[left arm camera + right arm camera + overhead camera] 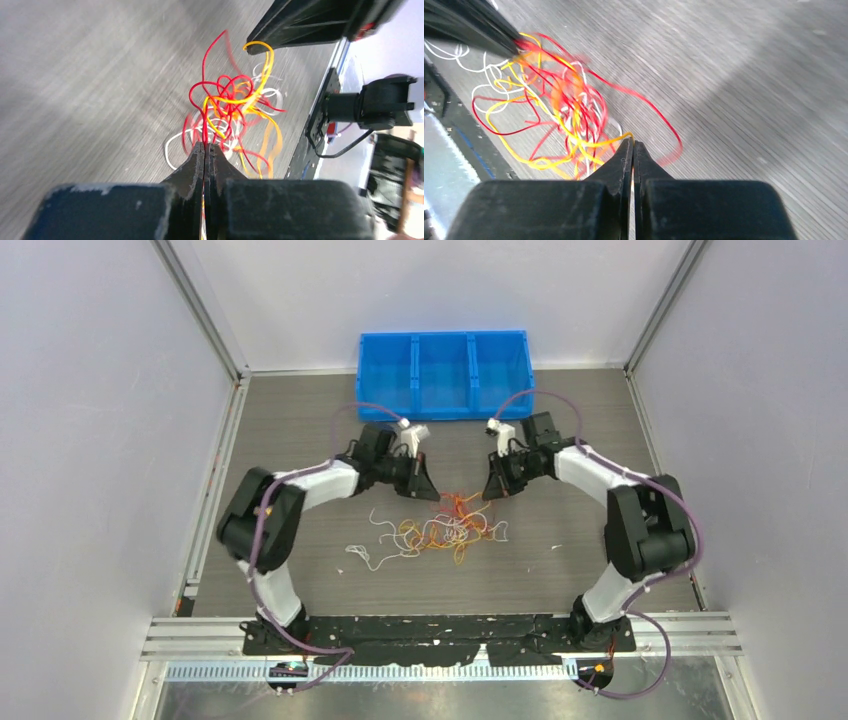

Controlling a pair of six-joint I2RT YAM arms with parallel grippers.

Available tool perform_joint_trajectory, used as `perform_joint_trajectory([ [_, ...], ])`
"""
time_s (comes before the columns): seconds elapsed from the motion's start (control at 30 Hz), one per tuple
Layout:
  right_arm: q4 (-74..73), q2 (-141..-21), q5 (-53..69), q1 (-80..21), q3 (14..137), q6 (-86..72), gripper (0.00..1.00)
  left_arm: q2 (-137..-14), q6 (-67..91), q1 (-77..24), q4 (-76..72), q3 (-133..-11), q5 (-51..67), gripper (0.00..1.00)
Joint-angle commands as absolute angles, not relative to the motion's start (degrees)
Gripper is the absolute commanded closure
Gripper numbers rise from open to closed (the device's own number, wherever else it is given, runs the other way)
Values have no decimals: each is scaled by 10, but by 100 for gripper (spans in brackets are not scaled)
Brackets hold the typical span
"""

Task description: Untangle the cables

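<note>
- Red, yellow-orange and white cables (447, 530) lie in one loose knot at the middle of the bench (600, 440). They sit nearer the arms than the blue bin (443, 375), and both arms reach in over their far edge.
- Left fingers (201, 155) are pressed together with no gap showing. A red strand runs straight into their tips, so I judge it pinched there.
- Right fingers (625, 150) are closed just as tightly, and a yellow-orange strand ends at their tips.
- Each arm appears to hold a different colour on opposite sides of the knot. That makes sense for this task: pulling two separate strands apart should open the tangle rather than drag it whole across the bench.
- Both sets of fingers come in low and tilted, tips facing each other across the top of the knot. This lifts the gripped loops off the surface while the bulk stays down.
- Seen from above, the tangle's long axis runs left to right. Loose white strands trail off toward the left arm's side, and the dense red and orange part sits centre to right.
- Lifted loops rise from that mass toward the far side, between the two pairs of fingers.
- No single cable has a clear heading. Each curls back on itself, and the wrist views are too blurred to follow one strand end to end.
</note>
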State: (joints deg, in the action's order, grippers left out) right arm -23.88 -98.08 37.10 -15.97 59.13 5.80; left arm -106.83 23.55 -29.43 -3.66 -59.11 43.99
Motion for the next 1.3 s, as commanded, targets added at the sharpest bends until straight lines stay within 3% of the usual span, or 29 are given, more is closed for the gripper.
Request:
perform_joint_trajectory([
  [0.0,-323,-891,316,-118,592,167,95,-922,124,-247,41,-605,425,100],
  [0.4,-436,-771,271,-48,610,291,95,-683,8,-179,238,-597,416,100],
  [0.6,-474,-764,264,28,620,350,95,-620,-131,-23,408,-649,437,100],
  [0.77,-496,-768,261,72,627,380,95,-646,-229,150,550,-741,479,100],
  [0.9,-500,-772,248,93,630,401,95,-674,-270,227,618,-810,507,100],
  [1.13,-516,-779,250,122,645,416,95,-676,-293,259,634,-840,495,100],
  [1.27,-546,-775,300,107,660,403,94,-673,-303,237,665,-838,547,100],
])
